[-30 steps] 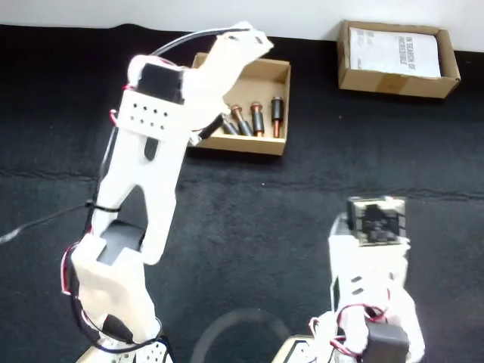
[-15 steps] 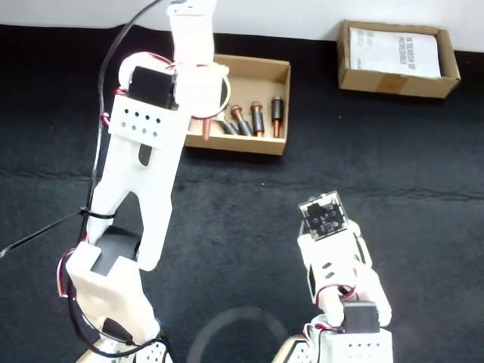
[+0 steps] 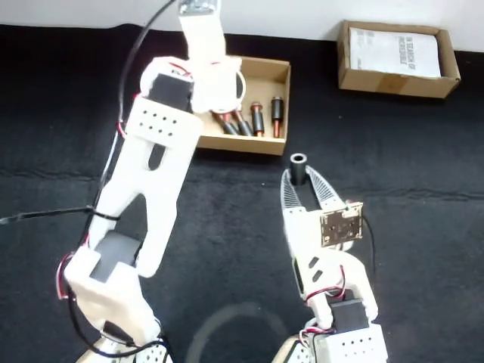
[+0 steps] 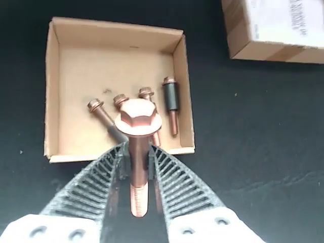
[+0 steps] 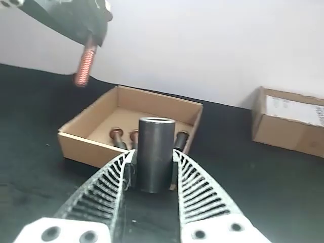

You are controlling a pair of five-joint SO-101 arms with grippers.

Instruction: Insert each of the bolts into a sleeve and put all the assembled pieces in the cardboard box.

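Insertion step in hand: my left gripper (image 4: 136,148) is closed on a bolt (image 4: 137,119) hanging thread-down over the cardboard box (image 3: 281,76) at upper centre of the high view, my right gripper (image 5: 153,164) pinches a sleeve (image 5: 156,136) upright mid-frame, so next I must line the bolt's tip over that bore

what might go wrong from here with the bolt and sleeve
1. The left gripper holds the bolt by its shank, leaving most of the thread free, but its fingers may hit the sleeve before the bolt seats.
2. The right gripper grips the sleeve with its fingertips alone; an off-centre push could tilt it loose.
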